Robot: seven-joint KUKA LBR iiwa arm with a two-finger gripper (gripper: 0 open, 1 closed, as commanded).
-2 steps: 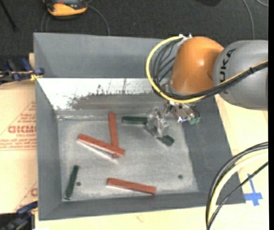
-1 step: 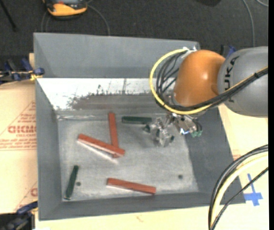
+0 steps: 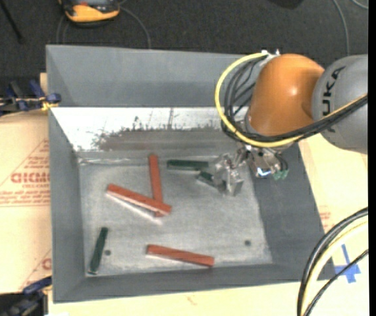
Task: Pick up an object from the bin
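Observation:
My gripper [image 3: 230, 178] hangs low over the bin's back right part, under the orange wrist cover. Its metal fingers [image 3: 234, 182] stand at the right end of a dark green stick [image 3: 191, 166] that lies flat near the back wall. A second dark green piece [image 3: 207, 176] sits just left of the fingertips, touching or nearly touching them. I cannot make out whether anything lies between the fingers. An upright-lying red stick [image 3: 155, 180] is to the left of the green one.
Another red stick [image 3: 137, 200] lies diagonally at mid-left, crossing the first at its lower end. A third red stick [image 3: 179, 256] lies near the front wall. A dark green stick [image 3: 98, 249] rests in the front left corner.

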